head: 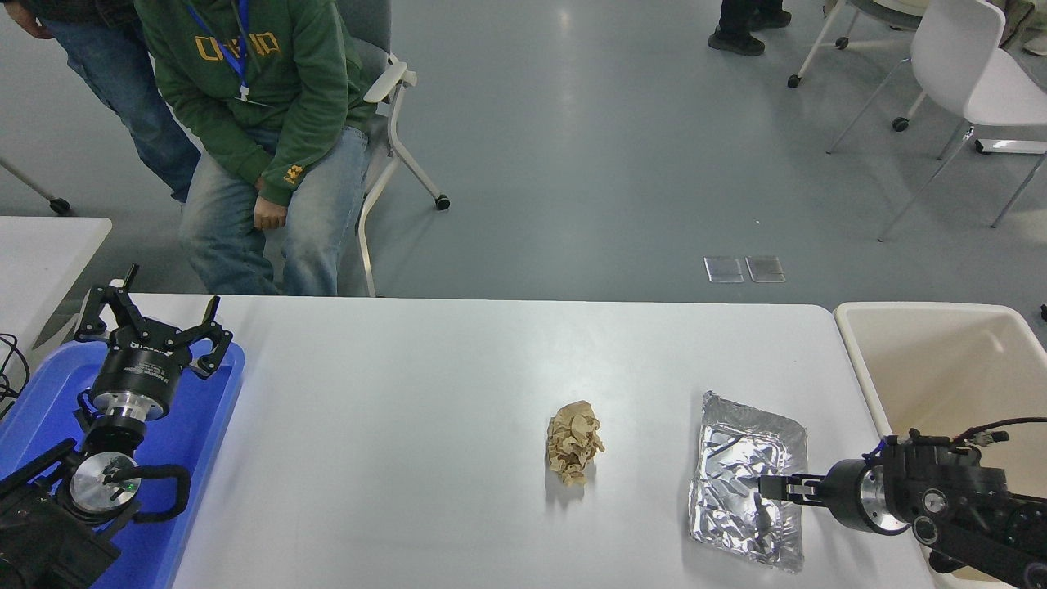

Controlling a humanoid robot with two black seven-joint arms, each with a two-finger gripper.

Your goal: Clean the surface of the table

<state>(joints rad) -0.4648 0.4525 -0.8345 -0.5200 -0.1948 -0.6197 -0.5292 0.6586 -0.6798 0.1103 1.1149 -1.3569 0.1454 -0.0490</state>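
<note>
White table surface (425, 393): blue tray (192, 425) left, brown paper wad (574, 442) mid, foil sheet (740, 474) right.

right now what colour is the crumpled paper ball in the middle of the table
Light brown, like kraft paper; the crumpled paper ball shows best in the head view.

Single head view: high, facing forward-down over table surface (458, 368).

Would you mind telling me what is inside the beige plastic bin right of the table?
The beige plastic bin shows only bare walls; the black right arm hides its near corner.
</note>
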